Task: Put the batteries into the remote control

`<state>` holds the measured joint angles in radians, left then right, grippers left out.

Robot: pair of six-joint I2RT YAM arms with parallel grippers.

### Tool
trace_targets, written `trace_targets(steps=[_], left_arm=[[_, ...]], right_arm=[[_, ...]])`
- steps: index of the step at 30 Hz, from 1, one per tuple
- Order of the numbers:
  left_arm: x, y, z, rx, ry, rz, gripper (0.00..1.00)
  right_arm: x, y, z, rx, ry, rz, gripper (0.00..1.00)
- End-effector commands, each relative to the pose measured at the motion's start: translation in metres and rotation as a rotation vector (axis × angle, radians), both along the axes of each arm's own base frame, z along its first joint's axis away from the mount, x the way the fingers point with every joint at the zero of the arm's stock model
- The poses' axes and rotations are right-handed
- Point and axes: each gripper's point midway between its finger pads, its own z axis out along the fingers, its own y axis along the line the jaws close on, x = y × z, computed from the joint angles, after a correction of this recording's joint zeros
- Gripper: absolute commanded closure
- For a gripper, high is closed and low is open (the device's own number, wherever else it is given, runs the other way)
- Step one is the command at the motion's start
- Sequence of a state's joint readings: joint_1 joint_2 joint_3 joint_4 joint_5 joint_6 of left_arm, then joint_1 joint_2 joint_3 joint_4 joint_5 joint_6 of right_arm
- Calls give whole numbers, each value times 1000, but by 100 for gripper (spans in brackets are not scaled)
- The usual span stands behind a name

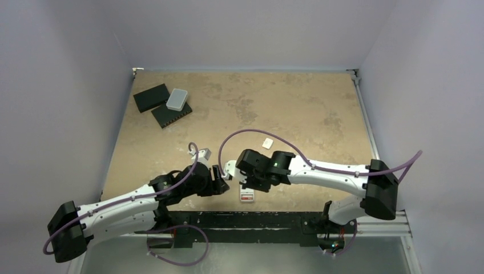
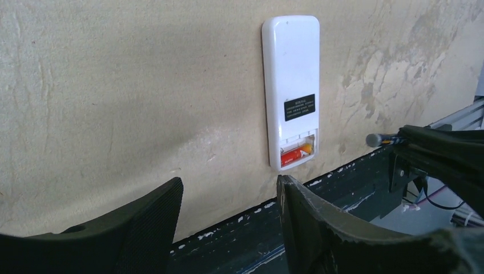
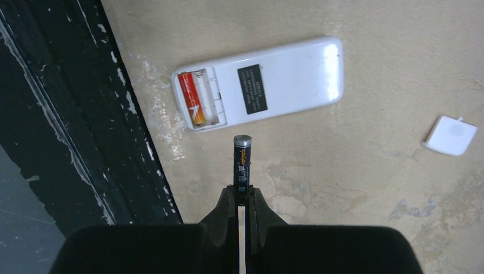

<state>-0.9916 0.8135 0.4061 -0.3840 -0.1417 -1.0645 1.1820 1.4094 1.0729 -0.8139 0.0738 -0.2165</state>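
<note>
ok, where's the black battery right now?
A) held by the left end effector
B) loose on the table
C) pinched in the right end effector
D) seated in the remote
C: the right wrist view shows the black battery clamped in the right end effector, its tip pointing toward the remote, which so far holds only the orange battery.

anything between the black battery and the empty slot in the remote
Nothing visible. The right claw holds the black battery near the remote; its cover lies aside and the slot beside the orange battery is bare.
</note>
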Motion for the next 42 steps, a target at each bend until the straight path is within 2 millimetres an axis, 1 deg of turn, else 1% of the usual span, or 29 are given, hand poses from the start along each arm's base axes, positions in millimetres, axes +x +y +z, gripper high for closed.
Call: trace_targets(steps=[1,4,10,18,20,30,40,42], left_arm=[[4,-4,4,-70,-5,24,40],[5,2,0,-71,5,39,41],[7,16,-7,-56,19,71,42],[12,32,-3,-34,0,132,41],[11,34,-2,-33,-2,135,41],[11,36,-2,-14,0,130,38],[11,34,-1,-19,-3,120,38],[10,34,-2,-17,0,118,38]], right_arm=[[-13,1,-14,-55,35,82,100],[-19,4,-22,-73,57,108,100],[-24,12,-33,-83,86,125,100],[-24,13,-51,-135,110,118,100],[-27,16,-53,-130,129,125,100],[-24,23,-59,-138,132,122,99],[-19,31,-56,-123,116,103,98],[-19,34,-56,-118,116,98,96]])
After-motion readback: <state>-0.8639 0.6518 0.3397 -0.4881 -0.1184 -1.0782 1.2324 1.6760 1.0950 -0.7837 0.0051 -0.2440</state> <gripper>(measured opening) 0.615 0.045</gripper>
